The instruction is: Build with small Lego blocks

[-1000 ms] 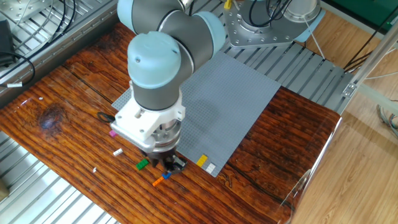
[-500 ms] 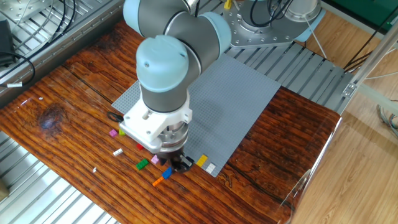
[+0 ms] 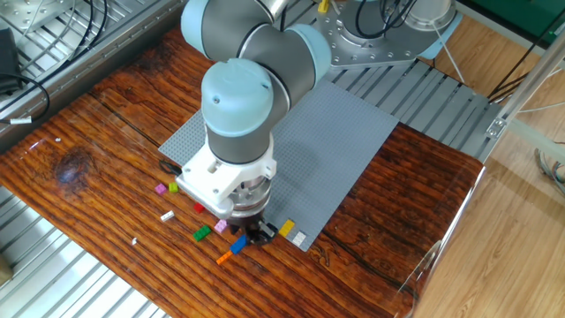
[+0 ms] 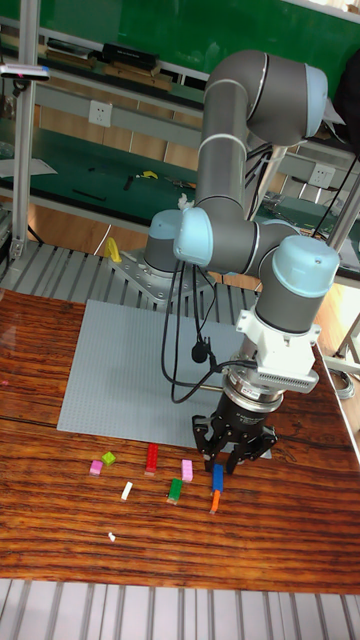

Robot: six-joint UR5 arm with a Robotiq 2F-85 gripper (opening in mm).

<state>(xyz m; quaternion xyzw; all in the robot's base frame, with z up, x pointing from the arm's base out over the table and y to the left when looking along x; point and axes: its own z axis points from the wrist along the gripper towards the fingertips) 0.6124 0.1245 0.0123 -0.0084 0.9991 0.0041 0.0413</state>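
Note:
The small Lego blocks lie loose on the wooden table in front of the grey baseplate [image 3: 327,141]: magenta [image 3: 160,188], lime [image 3: 173,186], red [image 3: 199,208], white [image 3: 166,215], green [image 3: 202,233], pink [image 3: 220,226], blue [image 3: 238,243] and orange [image 3: 226,257]. A yellow block [image 3: 287,228] and a pale one [image 3: 299,238] sit on the baseplate's near corner. My gripper [image 3: 252,231] points straight down, low over the table. It hangs just above and right of the blue block [image 4: 217,475], near the orange one [image 4: 213,501]. Its black fingers blend together, so the jaw gap is unclear.
The baseplate [image 4: 130,370] fills the table's middle, with the arm's metal mount [image 3: 371,40] behind it. A black cable [image 4: 200,350] dangles from the arm over the plate. Slatted metal surfaces border the table, and a tiny white piece [image 3: 135,240] lies near the front edge.
The arm has shifted right along the table's front, staying close to the blue block. The lime, red and pink blocks have come out from under it.

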